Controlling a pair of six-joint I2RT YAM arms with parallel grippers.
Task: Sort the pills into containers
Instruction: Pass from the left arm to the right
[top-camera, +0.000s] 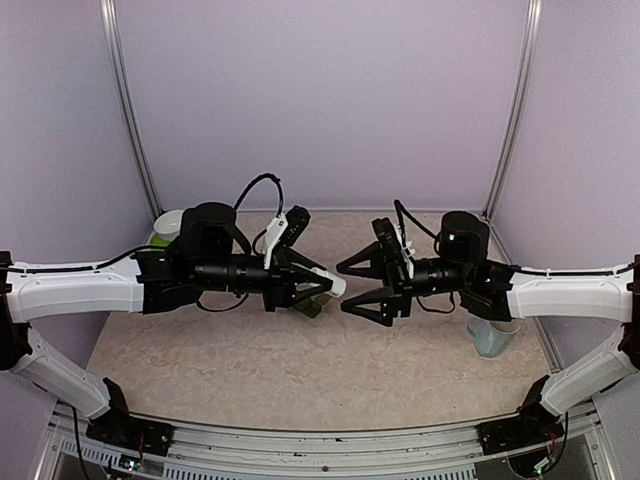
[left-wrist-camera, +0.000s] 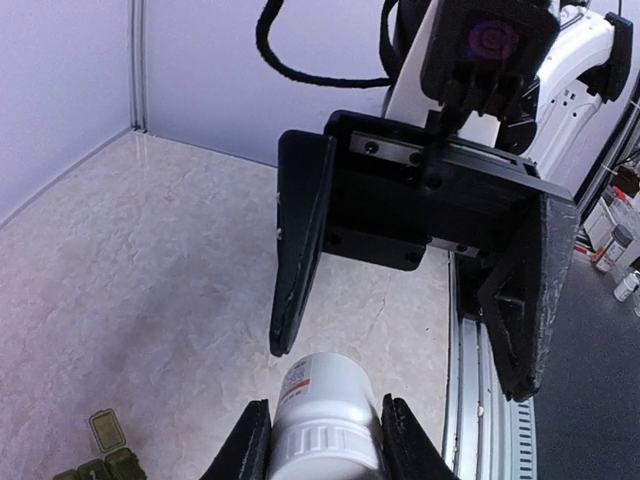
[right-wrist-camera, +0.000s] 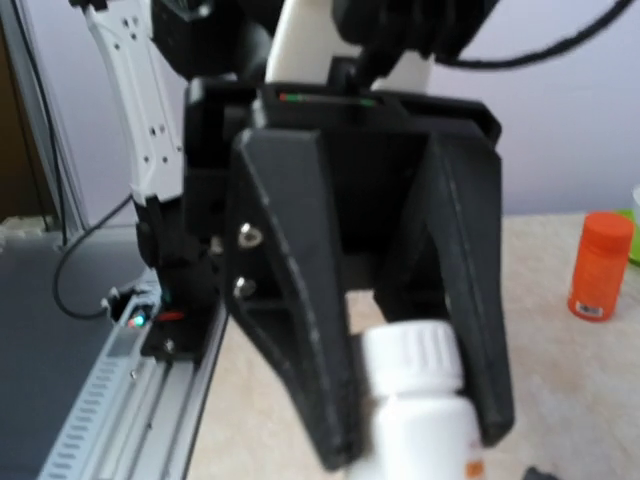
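Containers (left-wrist-camera: 110, 462): a dark olive-green plastic strip of square compartments is sitting on the table, in the lower left corner of the left wrist view, partly cut off by the frame. From above (top-camera: 313, 307) it is showing only as a green patch just beneath the left gripper.
Containers' axis: the row is running roughly along the bottom edge of the left wrist view. One flat square lid (left-wrist-camera: 104, 430) is standing raised on the far side. The strip's full length cannot be told.
Left gripper (left-wrist-camera: 325, 408): its black fingers are clamping a white pill bottle (left-wrist-camera: 322, 385) at the ribbed cap end. The smooth labelled body is pointing toward the right gripper.
Right gripper (left-wrist-camera: 400, 365): its matte black, wedge-shaped fingers are standing wide apart, gripping nothing and facing the bottle.
Table (left-wrist-camera: 150, 260): pale beige, marbled, faintly glossy.
Orange bottle (right-wrist-camera: 600, 265): cylindrical, standing upright on the table.
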